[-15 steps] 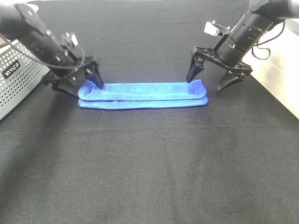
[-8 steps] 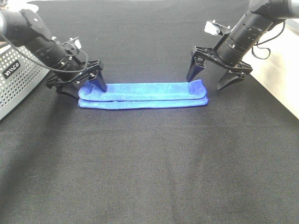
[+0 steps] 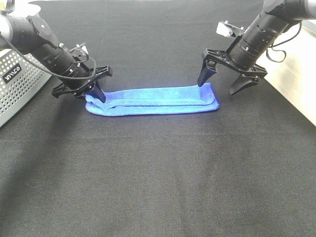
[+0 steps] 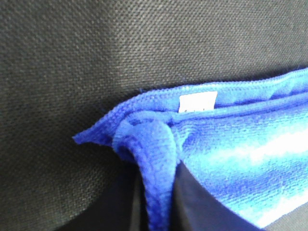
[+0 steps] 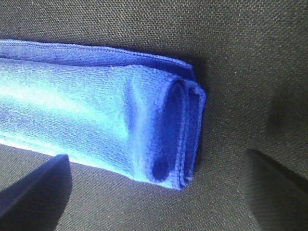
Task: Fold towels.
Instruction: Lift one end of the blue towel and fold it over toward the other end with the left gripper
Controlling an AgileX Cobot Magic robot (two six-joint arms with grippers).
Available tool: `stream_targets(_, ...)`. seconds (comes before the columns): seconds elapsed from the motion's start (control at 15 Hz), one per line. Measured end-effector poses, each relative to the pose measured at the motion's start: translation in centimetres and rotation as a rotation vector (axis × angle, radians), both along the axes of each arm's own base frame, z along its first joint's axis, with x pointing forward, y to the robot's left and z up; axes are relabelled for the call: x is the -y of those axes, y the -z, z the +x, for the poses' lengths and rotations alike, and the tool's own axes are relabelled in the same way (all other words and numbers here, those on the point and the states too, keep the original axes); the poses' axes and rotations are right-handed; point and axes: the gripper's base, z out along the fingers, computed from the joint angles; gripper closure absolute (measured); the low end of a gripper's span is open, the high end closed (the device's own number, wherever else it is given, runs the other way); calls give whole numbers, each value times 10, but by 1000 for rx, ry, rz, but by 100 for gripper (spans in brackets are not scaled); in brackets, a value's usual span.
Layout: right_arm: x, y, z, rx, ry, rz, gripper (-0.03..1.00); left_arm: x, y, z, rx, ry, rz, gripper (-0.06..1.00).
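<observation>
A blue towel (image 3: 153,101), folded into a long narrow strip, lies on the black tabletop. My left gripper (image 3: 94,95) is at its left end. In the left wrist view the two dark fingers (image 4: 197,207) are pinched on a raised ridge of the towel (image 4: 231,144), next to its white label (image 4: 197,102). My right gripper (image 3: 216,88) is open, one finger on each side of the towel's right end. In the right wrist view the folded end (image 5: 96,120) lies between the wide-apart fingers (image 5: 33,192), untouched.
A grey perforated metal basket (image 3: 15,84) stands at the left edge, close behind my left arm. A pale surface (image 3: 301,84) borders the black cloth on the right. Open black cloth stretches in front of the towel.
My left gripper has closed on the towel's left end and bunched it slightly to the right. The right gripper has not moved.
</observation>
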Motion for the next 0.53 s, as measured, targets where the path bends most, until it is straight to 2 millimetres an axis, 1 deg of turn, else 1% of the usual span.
stream_targets(0.07, 0, 0, 0, 0, 0, 0, 7, -5, -7, -2, -15, 23, 24, 84)
stream_targets(0.13, 0, 0, 0, 0, 0, 0, 7, -13, -21, -3, -22, 39, 61, 84)
stream_targets(0.27, 0, 0, 0, -3, -1, 1, 7, -24, -61, -4, 2, 71, 141, 84)
stream_targets(0.33, 0, 0, -1, -12, -4, 3, 7, -25, -81, -5, 10, 85, 168, 84)
stream_targets(0.47, -1, -3, -3, -23, -8, 6, 7, -11, -121, -8, 39, 98, 169, 84)
stream_targets(0.53, -1, -10, -5, -24, -9, 9, 7, 1, -133, -9, 53, 94, 157, 84)
